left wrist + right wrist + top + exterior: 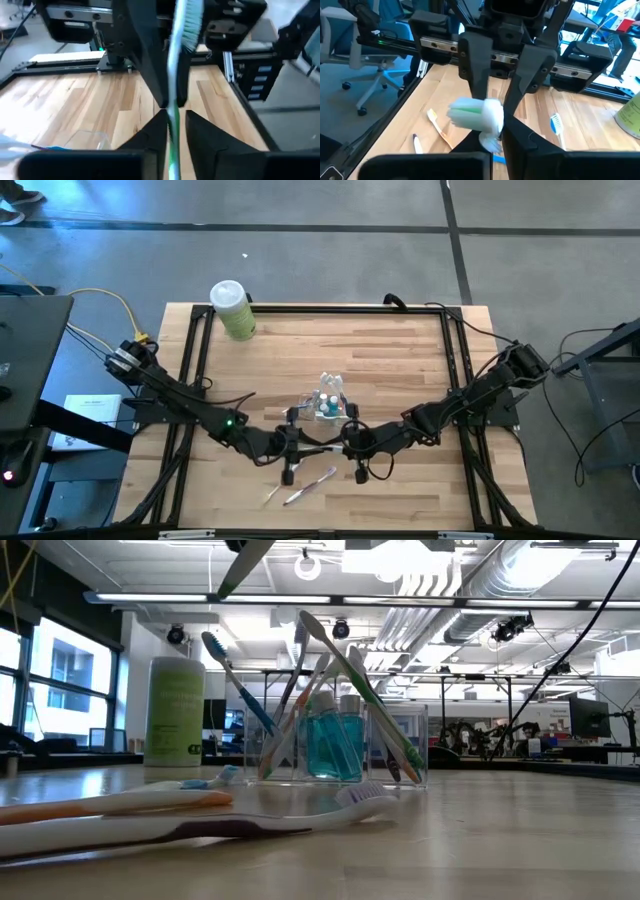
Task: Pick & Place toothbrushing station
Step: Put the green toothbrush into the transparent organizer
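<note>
A green-and-white toothbrush hangs in the air between my two grippers, which meet over the table's middle near its front. My right gripper is shut on it. My left gripper stands slightly open with the handle between its fingers; whether a finger touches it I cannot tell. Just beyond them a clear cup stands on the table, holding several toothbrushes and teal white-capped tubes. Two toothbrushes lie flat on the table by the near edge. My right gripper pinches the toothbrush's stem between its two fingers, below the bristle head. The fingers come about level from the table's right side and lie along the brush, whose head points back toward that wrist. The brush is lifted clear of the table.
A pale-green bottle with a white cap stands at the far left corner. A black frame runs along the table's far and side edges. Bare wood lies to the left and right of the cup.
</note>
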Robot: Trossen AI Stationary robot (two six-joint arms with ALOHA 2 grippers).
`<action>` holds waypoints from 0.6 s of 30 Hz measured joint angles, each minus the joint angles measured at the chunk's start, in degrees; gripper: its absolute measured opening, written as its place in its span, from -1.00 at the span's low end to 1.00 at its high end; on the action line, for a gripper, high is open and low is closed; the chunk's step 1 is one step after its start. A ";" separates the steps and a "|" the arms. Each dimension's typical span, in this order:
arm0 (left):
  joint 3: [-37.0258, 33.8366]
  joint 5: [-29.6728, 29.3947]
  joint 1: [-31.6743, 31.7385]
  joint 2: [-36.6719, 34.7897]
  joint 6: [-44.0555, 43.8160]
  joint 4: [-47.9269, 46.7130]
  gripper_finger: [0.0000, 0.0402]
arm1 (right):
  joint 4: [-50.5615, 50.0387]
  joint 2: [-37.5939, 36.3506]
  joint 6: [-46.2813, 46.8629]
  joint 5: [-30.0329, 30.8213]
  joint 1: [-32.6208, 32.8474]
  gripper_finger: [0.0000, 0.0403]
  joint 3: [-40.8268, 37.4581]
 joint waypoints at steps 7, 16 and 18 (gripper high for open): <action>0.00 -0.22 -0.78 0.04 2.20 -0.54 -0.39 | -1.50 0.00 0.25 1.42 0.53 -0.95 0.00; 0.00 0.13 -2.68 0.04 1.30 -2.84 -0.33 | -19.11 -1.27 11.06 22.54 3.74 -0.95 -0.02; 0.00 0.10 -2.73 0.04 0.36 -2.89 -0.33 | -23.72 -1.97 15.37 24.59 3.69 -0.95 -0.02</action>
